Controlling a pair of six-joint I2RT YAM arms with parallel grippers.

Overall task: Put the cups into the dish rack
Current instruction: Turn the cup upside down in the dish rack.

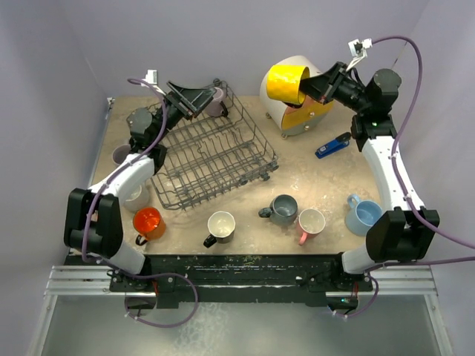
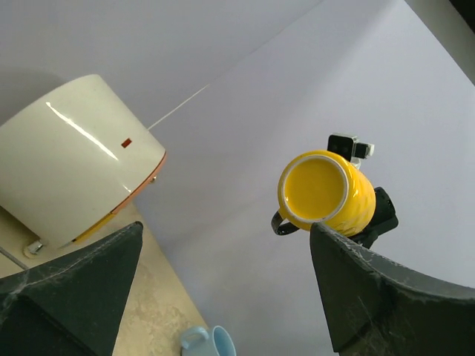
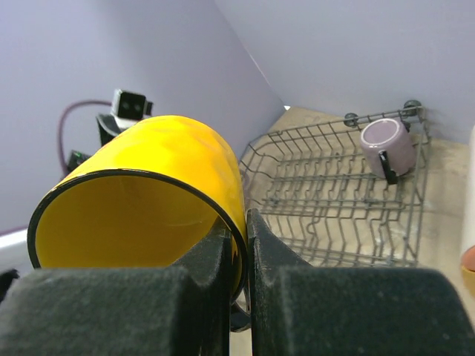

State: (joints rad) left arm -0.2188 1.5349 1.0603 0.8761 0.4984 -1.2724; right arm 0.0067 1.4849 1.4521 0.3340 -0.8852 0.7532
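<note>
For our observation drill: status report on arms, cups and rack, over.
Right gripper shut on yellow mug, aloft. Left gripper open, empty, over dish rack. Mauve mug racked.

No writing, number or brand in the room can be read from where I stand. The nearest thing to a label is a small red-brown patch [image 2: 126, 142] on the side of the big white cylinder [image 2: 74, 170], to the right of the wide-open left claw [image 2: 226, 228]; it is too small to show any letters. The yellow mug [image 3: 171, 156] pinched in the right claw [image 3: 239, 237] shows only plain glaze.
</note>
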